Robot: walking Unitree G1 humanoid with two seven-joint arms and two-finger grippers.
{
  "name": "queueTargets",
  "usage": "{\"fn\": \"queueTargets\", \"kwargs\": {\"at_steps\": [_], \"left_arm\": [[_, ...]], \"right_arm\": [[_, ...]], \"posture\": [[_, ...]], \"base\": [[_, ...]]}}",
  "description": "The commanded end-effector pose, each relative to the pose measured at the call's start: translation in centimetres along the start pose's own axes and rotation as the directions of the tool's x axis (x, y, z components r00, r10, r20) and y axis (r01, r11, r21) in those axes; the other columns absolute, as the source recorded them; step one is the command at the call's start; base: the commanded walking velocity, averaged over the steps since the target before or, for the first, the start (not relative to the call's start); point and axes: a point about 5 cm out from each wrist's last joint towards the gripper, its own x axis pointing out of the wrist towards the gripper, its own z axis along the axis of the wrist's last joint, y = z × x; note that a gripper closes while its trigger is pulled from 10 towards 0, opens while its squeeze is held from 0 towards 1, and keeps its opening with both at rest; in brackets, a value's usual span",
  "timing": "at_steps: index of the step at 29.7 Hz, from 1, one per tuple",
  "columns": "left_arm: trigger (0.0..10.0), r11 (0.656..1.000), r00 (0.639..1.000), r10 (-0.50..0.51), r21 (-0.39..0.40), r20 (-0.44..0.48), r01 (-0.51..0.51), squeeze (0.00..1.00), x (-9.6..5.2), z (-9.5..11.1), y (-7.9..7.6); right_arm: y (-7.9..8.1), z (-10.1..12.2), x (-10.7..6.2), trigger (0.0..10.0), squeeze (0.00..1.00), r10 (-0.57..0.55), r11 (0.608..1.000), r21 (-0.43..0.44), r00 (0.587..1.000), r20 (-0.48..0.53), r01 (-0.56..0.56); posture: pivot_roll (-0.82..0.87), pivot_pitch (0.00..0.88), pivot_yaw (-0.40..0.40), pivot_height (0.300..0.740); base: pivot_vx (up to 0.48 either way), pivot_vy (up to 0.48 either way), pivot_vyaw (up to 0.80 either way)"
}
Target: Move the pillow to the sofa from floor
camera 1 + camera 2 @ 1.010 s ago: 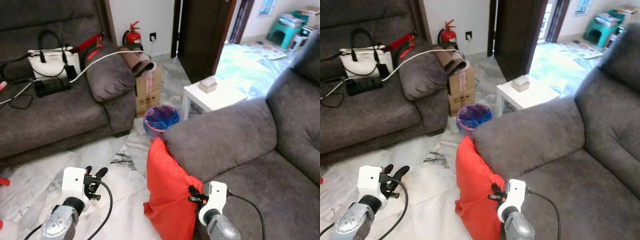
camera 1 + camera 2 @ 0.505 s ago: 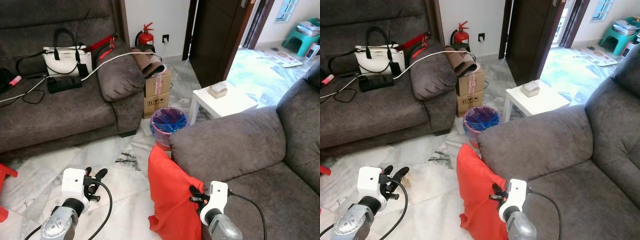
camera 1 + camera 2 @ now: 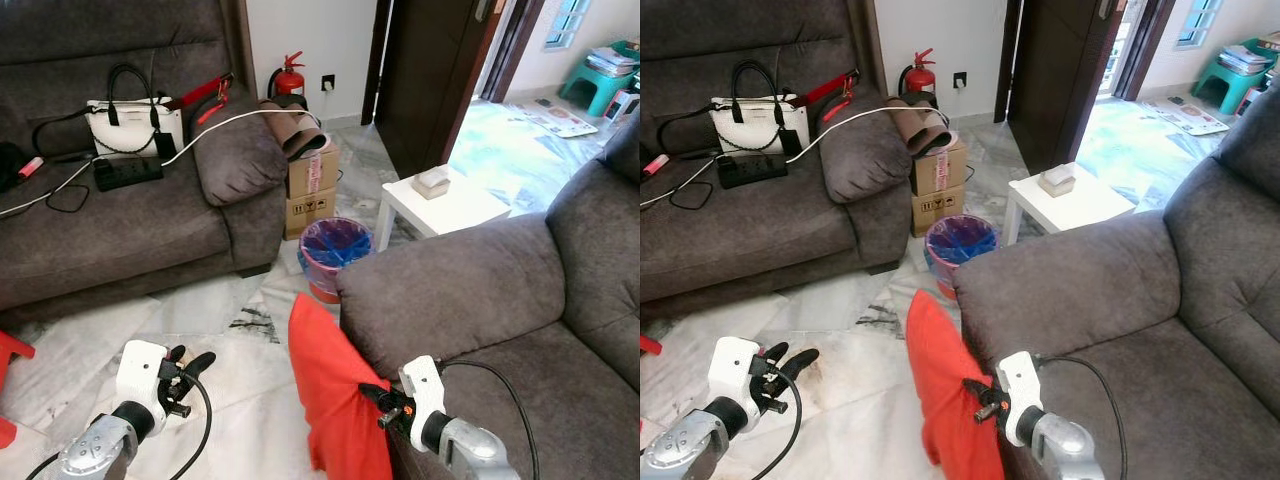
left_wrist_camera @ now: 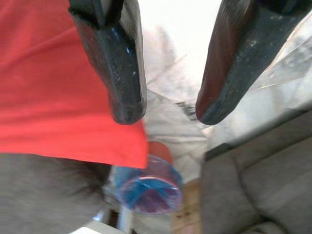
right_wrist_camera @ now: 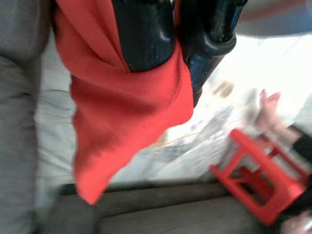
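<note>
- Right gripper pinches the limp, creased red fabric pillow beside the grey plush sofa
- Left gripper, fingers parted wide, over marbled floor

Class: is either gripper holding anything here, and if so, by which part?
The right gripper holds the red pillow, its fingers pinching the fabric at the edge beside the sofa. The left gripper is open, holding nothing.

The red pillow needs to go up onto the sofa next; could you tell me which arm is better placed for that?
The right. Its tool is shut on the red pillow beside the sofa seat. The left tool is open over the floor, apart from the pillow.
</note>
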Motion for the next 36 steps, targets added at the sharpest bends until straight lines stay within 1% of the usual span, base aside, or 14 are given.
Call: {"fn": "queueTargets", "kwargs": {"at_steps": [1,3,5,7,11,15,16,17,20,23,27,29,33,36], "left_arm": [[10.0,0.998,0.998,-0.059,0.011,-0.035,0.059,0.0,-0.3,-0.2,-0.2],[10.0,0.995,0.994,-0.096,0.02,-0.057,0.097,0.0,-0.5,-0.3,-0.3],[10.0,0.994,0.993,-0.101,0.026,-0.066,0.102,0.0,-0.5,-0.4,-0.2],[10.0,0.996,0.994,-0.09,0.02,-0.063,0.092,0.0,-0.6,-0.3,0.1],[10.0,0.993,0.991,-0.111,0.022,-0.075,0.113,0.0,-0.7,-0.2,0.0],[10.0,0.986,0.981,-0.162,0.021,-0.109,0.165,0.0,-1.1,-0.6,-0.4],[10.0,0.981,0.974,-0.189,0.015,-0.124,0.192,0.0,-1.2,-0.8,-0.6],[10.0,0.98,0.972,-0.198,0.012,-0.129,0.201,0.0,-1.3,-0.8,-0.7],[10.0,0.964,0.95,-0.257,0.024,-0.178,0.265,0.0,-1.8,-1.2,-1.1],[10.0,0.953,0.933,-0.288,0.033,-0.215,0.302,0.0,-2.2,-1.6,-1.0],[10.0,0.946,0.921,-0.309,0.027,-0.236,0.324,0.0,-2.5,-1.7,-0.9],[10.0,0.927,0.893,-0.347,0.036,-0.288,0.372,0.0,-3.1,-2.0,-0.9],[10.0,0.913,0.869,-0.378,0.028,-0.32,0.408,0.0,-3.3,-2.3,-1.2],[10.0,0.891,0.838,-0.417,0.024,-0.351,0.454,0.0,-3.7,-2.7,-1.6]], "right_arm": [[0.2,2.0,0.3,10.0,0.0,0.08,0.993,-0.096,0.995,0.055,-0.074],[0.4,1.8,0.2,10.0,0.0,0.119,0.986,-0.122,0.993,0.024,-0.115],[0.4,1.8,0.2,10.0,0.0,0.117,0.984,-0.139,0.993,0.022,-0.113],[0.3,1.8,0.2,10.0,0.0,0.109,0.988,-0.116,0.994,0.031,-0.105],[0.7,1.3,0.0,10.0,0.0,0.17,0.972,-0.161,0.985,-0.028,-0.172],[0.9,0.4,-0.4,10.0,0.0,0.22,0.942,-0.225,0.964,-0.148,-0.249],[0.8,-0.3,-0.7,10.0,0.0,0.218,0.919,-0.275,0.946,-0.239,-0.282],[0.8,-0.5,-0.8,10.0,0.0,0.218,0.912,-0.287,0.94,-0.264,-0.292],[0.6,-1.1,-1.2,10.0,0.0,0.209,0.888,-0.323,0.913,-0.351,-0.327],[0.0,-1.4,-1.7,10.0,0.0,0.157,0.857,-0.388,0.89,-0.427,-0.338],[-0.5,-1.5,-2.0,10.0,0.0,0.118,0.845,-0.42,0.882,-0.456,-0.33],[-0.8,-1.4,-2.3,10.0,0.0,0.101,0.82,-0.454,0.868,-0.486,-0.349],[-0.8,-1.4,-2.4,10.0,0.0,0.096,0.796,-0.478,0.856,-0.507,-0.372],[-1.0,-1.6,-2.6,10.0,0.0,0.075,0.762,-0.508,0.834,-0.546,-0.401]], "posture": [[0.18,0.105,-0.019,0.74],[0.18,0.105,-0.018,0.74],[0.18,0.104,-0.018,0.74],[0.18,0.106,-0.018,0.74],[0.18,0.107,-0.019,0.74],[0.18,0.109,-0.019,0.74],[0.18,0.108,-0.018,0.74],[0.18,0.108,-0.018,0.74],[0.19,0.108,-0.019,0.74],[0.19,0.108,-0.019,0.74],[0.19,0.106,-0.019,0.74],[0.19,0.105,-0.018,0.74],[0.19,0.105,-0.018,0.74],[0.18,0.104,-0.017,0.74]], "base": [[0.0,0.0,0.0],[0.0,0.0,0.0],[0.0,0.0,0.0],[0.0,0.0,0.0],[0.0,0.0,0.0],[0.0,0.0,0.0],[0.0,0.0,0.0],[0.0,0.0,0.0],[0.0,0.0,0.0],[0.0,0.0,0.0],[0.0,0.0,0.0],[0.0,0.0,0.0],[0.0,0.0,0.0],[0.0,0.0,0.0]]}}
